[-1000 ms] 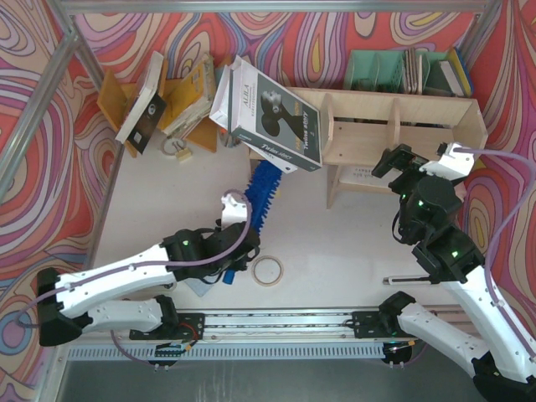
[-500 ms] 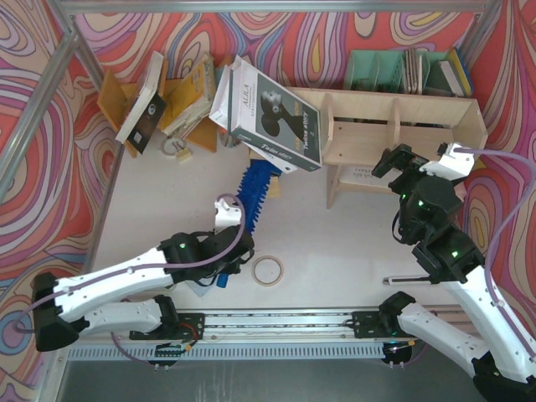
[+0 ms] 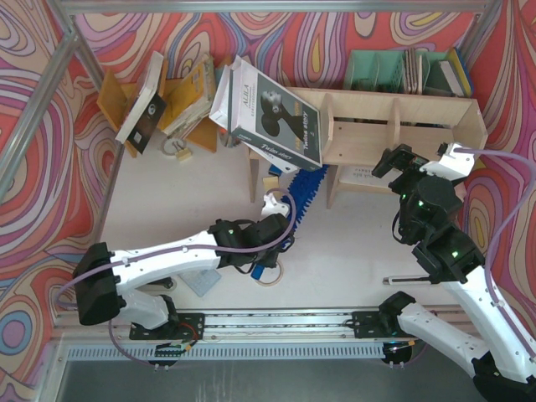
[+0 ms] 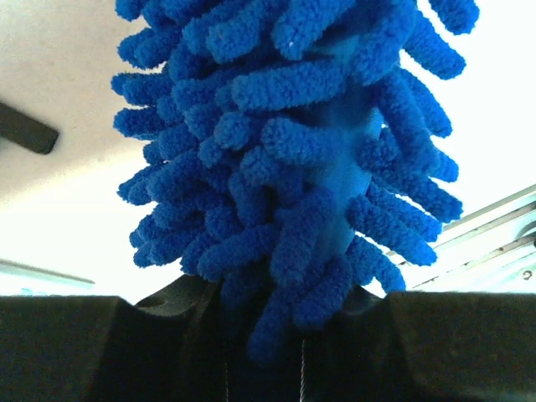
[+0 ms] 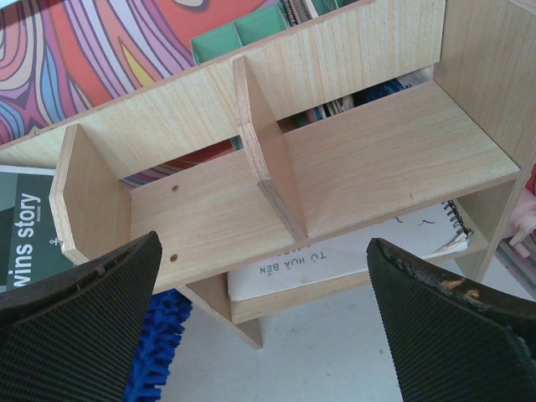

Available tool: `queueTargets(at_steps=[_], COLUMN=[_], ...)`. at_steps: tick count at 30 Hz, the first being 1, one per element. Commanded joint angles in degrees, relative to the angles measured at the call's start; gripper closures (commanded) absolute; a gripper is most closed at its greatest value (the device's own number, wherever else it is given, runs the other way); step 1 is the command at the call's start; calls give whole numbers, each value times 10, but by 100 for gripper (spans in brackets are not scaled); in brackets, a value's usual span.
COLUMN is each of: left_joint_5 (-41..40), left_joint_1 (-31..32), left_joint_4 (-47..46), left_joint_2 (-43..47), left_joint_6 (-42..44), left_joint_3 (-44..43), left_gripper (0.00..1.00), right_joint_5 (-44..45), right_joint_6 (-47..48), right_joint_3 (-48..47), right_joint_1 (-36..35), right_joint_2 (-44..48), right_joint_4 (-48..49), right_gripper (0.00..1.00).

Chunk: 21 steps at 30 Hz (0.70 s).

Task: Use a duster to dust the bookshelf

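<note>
The left claw (image 3: 281, 219) is pinching the duster (image 3: 303, 188) at the root of its fluffy head. In the wrist view the blue strands rise directly from between the black fingers. The arm reaches far forward, and the head lies low under the left end of the bookshelf (image 3: 402, 113), between its front legs and below the big book (image 3: 272, 113) that overhangs this end. Whether the strands touch the wood there, the pictures do not show. The right claw (image 3: 394, 161) is spread wide and holds nothing; it hangs just in front of the right half of the bookshelf.

The step in hand seems to be the wiping of the low part at the left. To do it well, the arm should probably press the head lightly against the wood and draw it along in slow strokes, so that the soft strands bend and take the dust, not the hard core. The grip is very near to the head, so the reach is short and the wrist must go close to the legs. It should pass lower than the book, which lies tilted and could slide off if pushed. The notebook (image 5: 352, 251) lying lower in the bookshelf also looks loose, so a stroke there should be gentle.
</note>
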<state>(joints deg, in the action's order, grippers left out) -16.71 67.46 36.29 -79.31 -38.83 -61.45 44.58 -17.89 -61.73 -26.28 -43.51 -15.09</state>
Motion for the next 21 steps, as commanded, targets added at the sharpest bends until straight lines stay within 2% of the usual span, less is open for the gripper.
queueTargets(at_steps=[1, 12, 21], left_joint_5=[14, 52, 58], left_joint_1=[6, 7, 34], left_joint_4=[-46, -20, 12], left_joint_2=[-25, -16, -51], left_joint_6=[25, -2, 16], left_joint_3=[-28, 60, 15], left_gripper=[100, 100, 100], right_joint_5=[13, 14, 14], right_joint_6=[1, 4, 6], right_joint_3=[4, 7, 2], right_joint_1=[-1, 0, -1], right_joint_2=[6, 0, -4], right_joint_4=[-4, 5, 4], right_gripper=[1, 1, 1])
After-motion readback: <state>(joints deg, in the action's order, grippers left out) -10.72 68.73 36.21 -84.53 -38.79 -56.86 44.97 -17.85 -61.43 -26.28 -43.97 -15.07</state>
